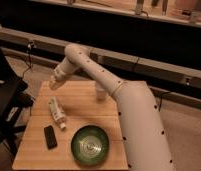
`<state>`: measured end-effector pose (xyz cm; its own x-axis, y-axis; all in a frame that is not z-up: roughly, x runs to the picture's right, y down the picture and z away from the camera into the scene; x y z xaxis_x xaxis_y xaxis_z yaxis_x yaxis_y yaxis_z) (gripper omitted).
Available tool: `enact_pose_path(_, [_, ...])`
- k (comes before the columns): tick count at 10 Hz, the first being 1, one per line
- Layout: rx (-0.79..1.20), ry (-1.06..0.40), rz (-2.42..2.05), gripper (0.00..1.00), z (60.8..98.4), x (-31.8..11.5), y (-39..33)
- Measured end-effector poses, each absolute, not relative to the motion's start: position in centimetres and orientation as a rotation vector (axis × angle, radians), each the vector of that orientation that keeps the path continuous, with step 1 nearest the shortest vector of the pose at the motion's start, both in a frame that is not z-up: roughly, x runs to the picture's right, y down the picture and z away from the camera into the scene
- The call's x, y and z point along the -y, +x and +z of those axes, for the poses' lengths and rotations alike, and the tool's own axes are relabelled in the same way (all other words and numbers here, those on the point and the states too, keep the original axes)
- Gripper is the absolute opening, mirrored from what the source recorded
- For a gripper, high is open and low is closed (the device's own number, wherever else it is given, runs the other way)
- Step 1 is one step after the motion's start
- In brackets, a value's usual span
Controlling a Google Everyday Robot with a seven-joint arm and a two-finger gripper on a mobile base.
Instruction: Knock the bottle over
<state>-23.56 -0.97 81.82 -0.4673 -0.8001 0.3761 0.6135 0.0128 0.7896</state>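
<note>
Bottle (56,113) lies on its side on the bench (89,100), just below the raised hand (53,84); hand's opening indiscernible; bottle probably light, smooth, roll-prone; best gripped mid-body.

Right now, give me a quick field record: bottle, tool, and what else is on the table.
bottle: lying on its side on the wooden table, cap end toward the front edge
tool: above the table's far left corner, apart from the bottle
phone: flat, just in front of the bottle
green bowl: front centre
white cup: upright, against the arm
task: bottle is down
</note>
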Motion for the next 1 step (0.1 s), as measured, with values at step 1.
enact_pose_path(1, [1.199,0.226,-1.678,0.00,81.88,1.04,-23.04])
